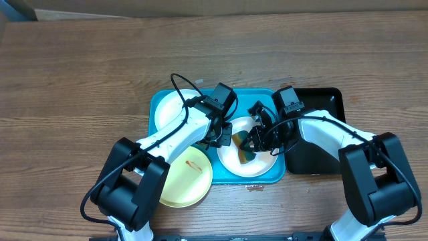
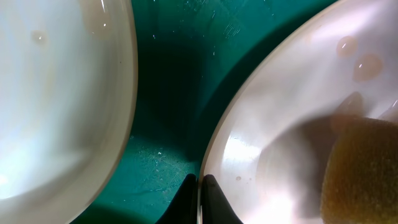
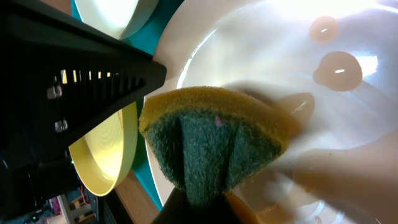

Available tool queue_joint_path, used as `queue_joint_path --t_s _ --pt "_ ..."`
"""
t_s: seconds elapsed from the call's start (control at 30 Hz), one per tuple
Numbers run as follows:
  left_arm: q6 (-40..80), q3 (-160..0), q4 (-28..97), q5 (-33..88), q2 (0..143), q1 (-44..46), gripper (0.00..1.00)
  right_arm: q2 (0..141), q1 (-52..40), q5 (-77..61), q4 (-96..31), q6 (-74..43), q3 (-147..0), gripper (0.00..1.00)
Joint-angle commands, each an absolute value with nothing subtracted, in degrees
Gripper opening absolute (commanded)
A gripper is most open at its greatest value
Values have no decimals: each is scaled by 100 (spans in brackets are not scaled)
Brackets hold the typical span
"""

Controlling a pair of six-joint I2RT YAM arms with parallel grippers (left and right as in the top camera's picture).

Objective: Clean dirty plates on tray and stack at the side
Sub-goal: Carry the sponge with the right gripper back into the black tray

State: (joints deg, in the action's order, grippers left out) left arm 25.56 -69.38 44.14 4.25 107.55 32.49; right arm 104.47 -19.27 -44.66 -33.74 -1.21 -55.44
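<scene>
Right claw (image 3: 196,208) grips sponge (image 3: 211,140) on centre white plate (image 1: 253,167); left claw (image 2: 199,199) pinches its rim. Nothing stacked yet; yellow-green plate (image 1: 190,177) smeared.

Overhead view evenly lit, sharp throughout; soft shadows thrown beside arms (image 1: 179,132) onto tabletop (image 1: 80,67). Left wrist view dim: tray (image 2: 180,74) sunk in shadow, white plate (image 2: 273,112) washed by glare, sponge (image 2: 364,174) blurred. Right wrist view: white plate's upper part blown out by glare, sponge rendered sharp, left side lost in black silhouette.
</scene>
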Motion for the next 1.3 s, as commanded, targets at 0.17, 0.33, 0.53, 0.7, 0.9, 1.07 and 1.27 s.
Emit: queue_joint_path --t_s 0.17,0.33,0.53,0.7,0.9,1.07,1.27 --pt "2641 -7022 4410 342 10844 3221 4 10405 -1946 -4445 -3107 -427 -5336 4" --pt "2639 -7024 4412 340 10844 3221 4 10405 -1927 -4108 -3022 -766 -5336 4" --pt "2639 -7022 4418 340 10844 3221 4 10403 -1490 -3691 -3006 -967 -5376 4" --pt "2639 -7022 4416 340 10844 3221 4 10403 -1168 -3905 -3105 -963 -5498 4" --pt "2639 -7022 4414 340 10844 3221 5 10311 -1100 -4980 -3723 -718 -6160 4" --pt "2639 -7022 4427 340 10844 3221 5 10055 -974 -4654 -4480 -593 -6792 4" --pt "2639 -7022 4427 340 10844 3221 5 9795 -443 -2783 -5308 -600 -7170 4"
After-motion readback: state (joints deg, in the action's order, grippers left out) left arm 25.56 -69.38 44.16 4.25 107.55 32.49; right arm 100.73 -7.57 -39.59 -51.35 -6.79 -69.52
